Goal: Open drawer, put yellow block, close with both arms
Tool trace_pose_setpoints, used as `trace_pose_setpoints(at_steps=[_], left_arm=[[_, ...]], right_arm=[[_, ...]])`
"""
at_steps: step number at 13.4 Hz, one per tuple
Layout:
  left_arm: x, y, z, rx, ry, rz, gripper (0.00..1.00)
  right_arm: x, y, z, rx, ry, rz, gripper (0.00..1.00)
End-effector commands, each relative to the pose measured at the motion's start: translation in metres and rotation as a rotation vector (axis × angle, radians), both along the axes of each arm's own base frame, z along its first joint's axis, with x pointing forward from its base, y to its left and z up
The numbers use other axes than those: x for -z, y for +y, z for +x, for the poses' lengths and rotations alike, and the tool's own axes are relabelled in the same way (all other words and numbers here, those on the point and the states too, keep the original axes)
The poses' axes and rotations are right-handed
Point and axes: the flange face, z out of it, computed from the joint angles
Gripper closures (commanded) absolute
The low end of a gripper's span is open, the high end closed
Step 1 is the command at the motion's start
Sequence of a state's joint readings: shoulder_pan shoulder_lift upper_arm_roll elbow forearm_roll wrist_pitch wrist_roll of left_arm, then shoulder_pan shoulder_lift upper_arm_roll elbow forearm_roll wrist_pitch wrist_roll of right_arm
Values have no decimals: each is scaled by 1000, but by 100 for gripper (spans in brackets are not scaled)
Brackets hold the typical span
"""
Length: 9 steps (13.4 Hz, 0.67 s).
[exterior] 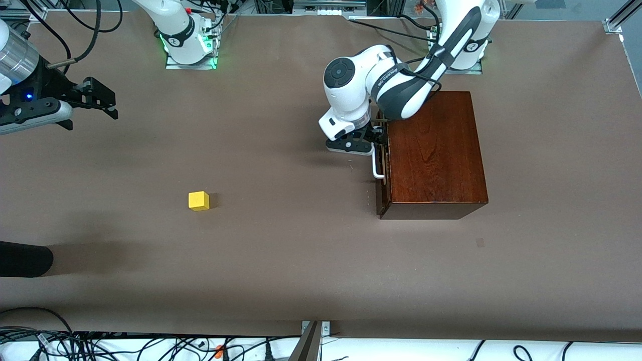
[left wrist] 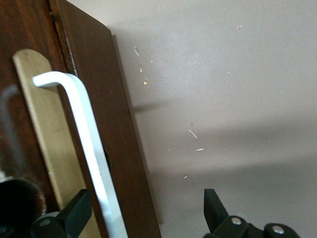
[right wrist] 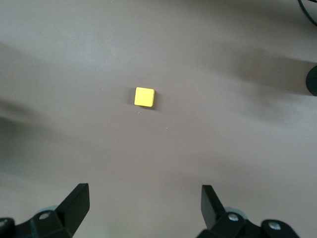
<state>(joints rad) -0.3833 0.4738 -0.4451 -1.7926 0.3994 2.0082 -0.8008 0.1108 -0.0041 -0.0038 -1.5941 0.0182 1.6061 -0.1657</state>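
The dark mahogany box [exterior: 436, 150] stands at the left arm's end of the table. Its drawer front [exterior: 383, 160] lies flush with the box, and the white bar handle [exterior: 377, 168] faces the right arm's end. My left gripper [exterior: 373, 138] is at the handle, open. In the left wrist view its fingers [left wrist: 74, 213] straddle the handle [left wrist: 89, 144] without pinching it. The yellow block [exterior: 198, 200] sits on the brown table, well away from the box. My right gripper [exterior: 113, 104] is open and empty, up over the table; its wrist view shows the block [right wrist: 144, 96] below.
A black rounded object [exterior: 25, 258] juts in at the table's edge at the right arm's end, nearer the front camera than the block. Cables [exterior: 150, 346] lie along the front edge. The arm bases [exterior: 190, 50] stand along the back.
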Motion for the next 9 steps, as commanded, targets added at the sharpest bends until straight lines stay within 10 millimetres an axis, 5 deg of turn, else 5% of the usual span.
trace_pose_setpoints(at_steps=[1, 9], left_arm=[[15, 0, 0, -3, -8, 12, 0], [26, -10, -4, -12, -12, -18, 0]], right_arm=[[-6, -1, 3, -5, -12, -2, 0], [-6, -2, 4, -3, -12, -2, 0]])
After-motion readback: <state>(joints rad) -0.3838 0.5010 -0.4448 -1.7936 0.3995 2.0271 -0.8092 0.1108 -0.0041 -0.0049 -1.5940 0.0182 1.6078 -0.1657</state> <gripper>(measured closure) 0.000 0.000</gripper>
